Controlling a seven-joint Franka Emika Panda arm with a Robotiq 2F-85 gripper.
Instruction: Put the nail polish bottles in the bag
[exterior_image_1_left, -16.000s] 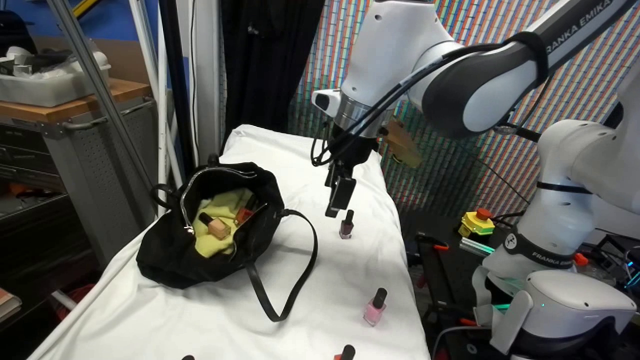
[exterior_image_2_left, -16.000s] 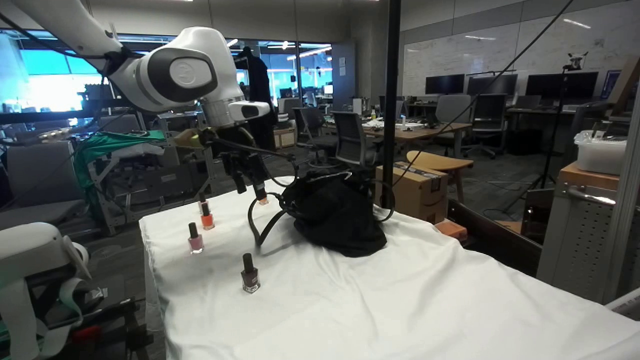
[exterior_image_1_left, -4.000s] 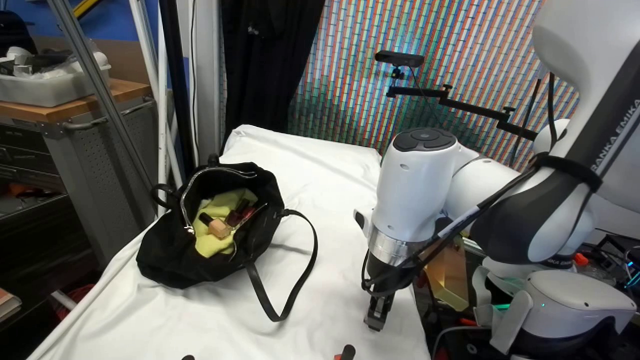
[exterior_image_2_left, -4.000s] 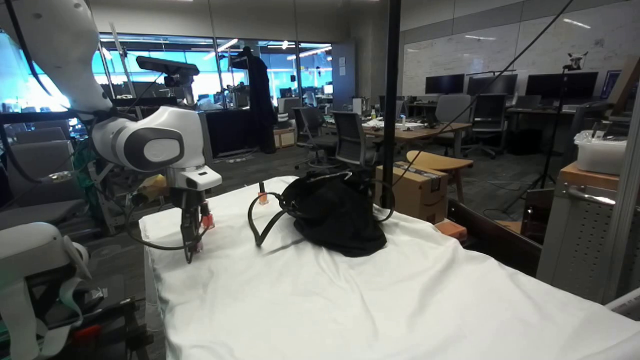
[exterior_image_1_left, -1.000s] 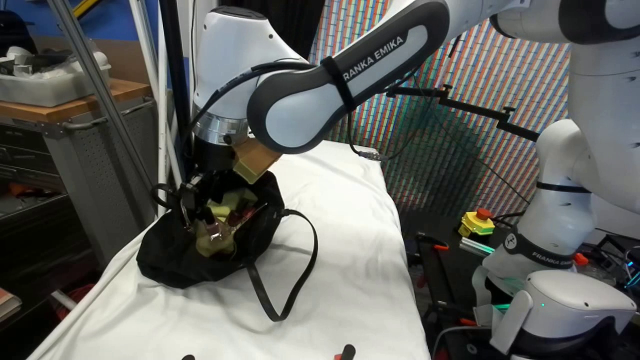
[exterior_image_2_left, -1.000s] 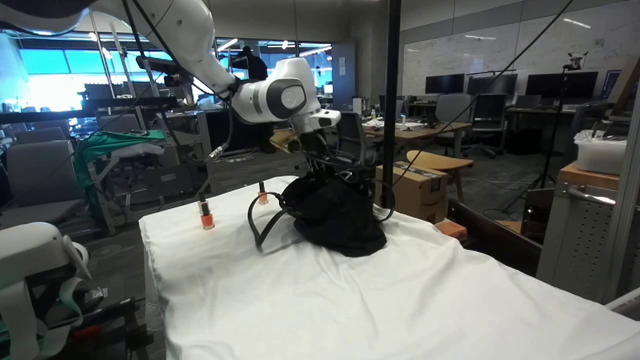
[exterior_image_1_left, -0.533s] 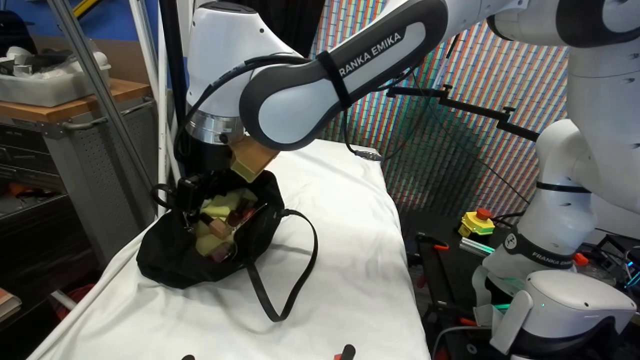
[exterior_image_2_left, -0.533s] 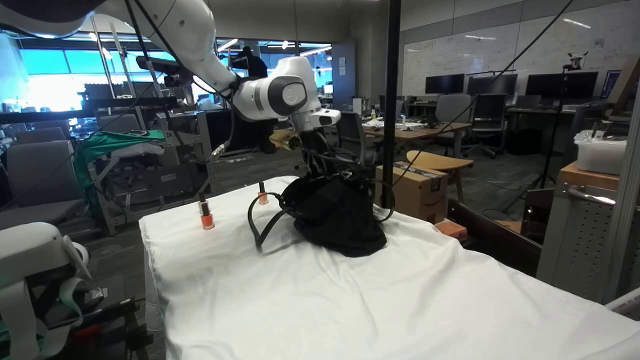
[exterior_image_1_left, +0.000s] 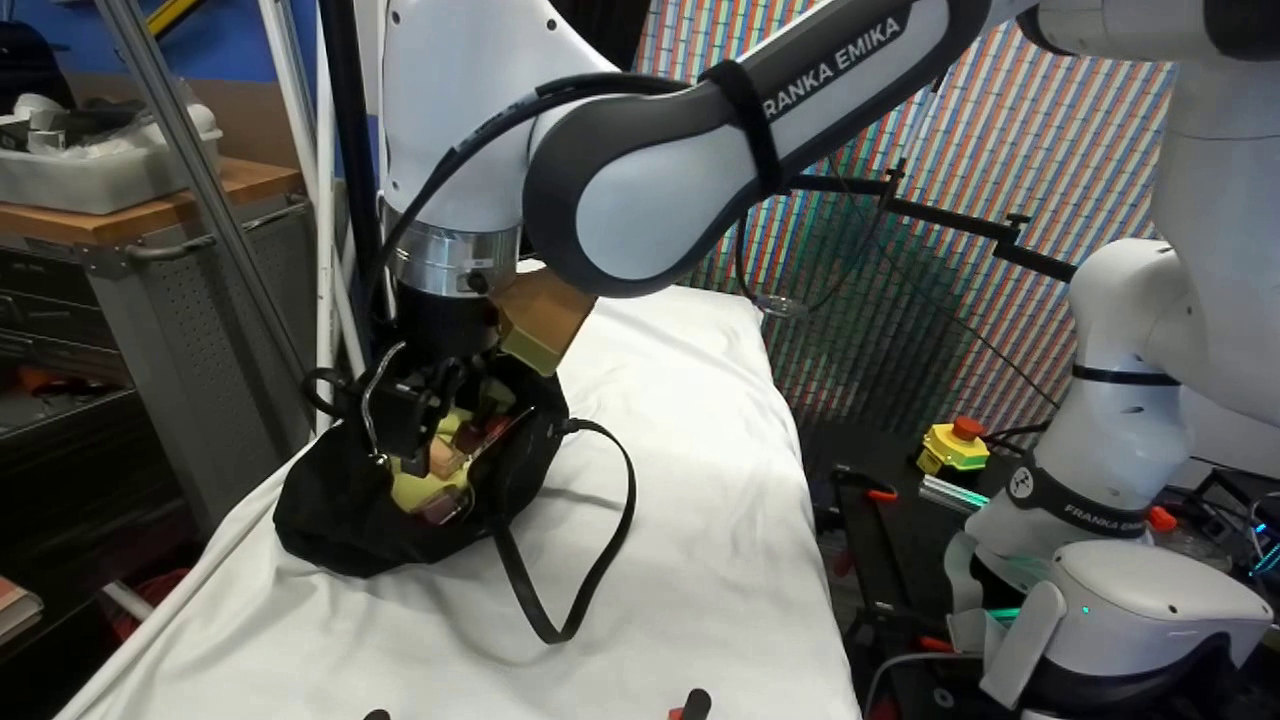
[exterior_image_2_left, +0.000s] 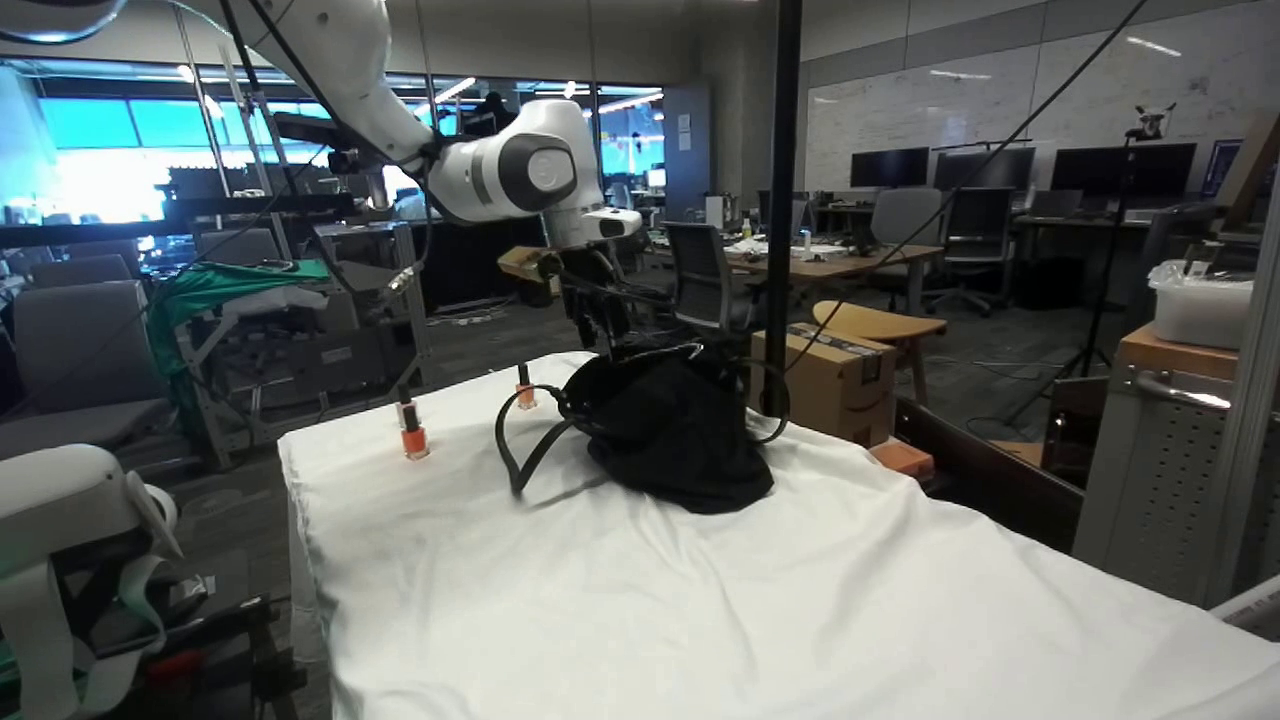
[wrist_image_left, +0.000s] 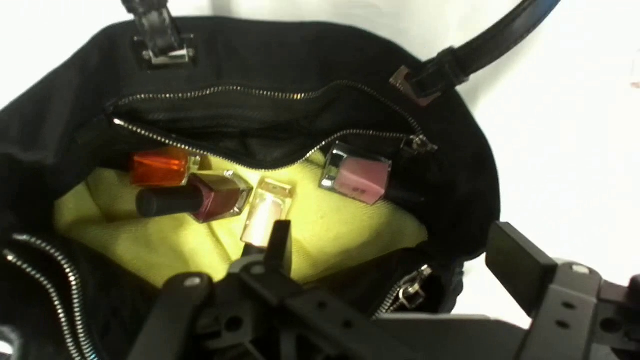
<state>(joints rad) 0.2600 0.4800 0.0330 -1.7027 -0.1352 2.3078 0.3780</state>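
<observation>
The black bag (exterior_image_1_left: 340, 530) stands open on the white-covered table; it also shows in an exterior view (exterior_image_2_left: 690, 440). In the wrist view, an orange bottle (wrist_image_left: 159, 168), a dark red bottle (wrist_image_left: 220, 196), a peach bottle (wrist_image_left: 265, 215) and a pink bottle (wrist_image_left: 362, 177) lie inside on yellow-green cloth. My gripper (wrist_image_left: 392, 250) is open and empty above the bag's mouth; one finger partly covers the peach bottle. Outside, an orange-red bottle (exterior_image_2_left: 415, 440) stands upright with another bottle (exterior_image_2_left: 404, 408) partly hidden behind it. An orange bottle (exterior_image_2_left: 526, 394) stands near the bag strap.
A loop strap (exterior_image_1_left: 610, 545) lies on the white cloth (exterior_image_1_left: 700, 560) beside the bag. A second handle (exterior_image_1_left: 322, 390) sticks out behind it. A black pole (exterior_image_2_left: 782, 200) and a cardboard box (exterior_image_2_left: 840, 385) stand by the table.
The dark and pink bottles went from the table into the bag. One second ago the pink bottle hung at my gripper; it was let go. My gripper has since shifted sideways over the bag.
</observation>
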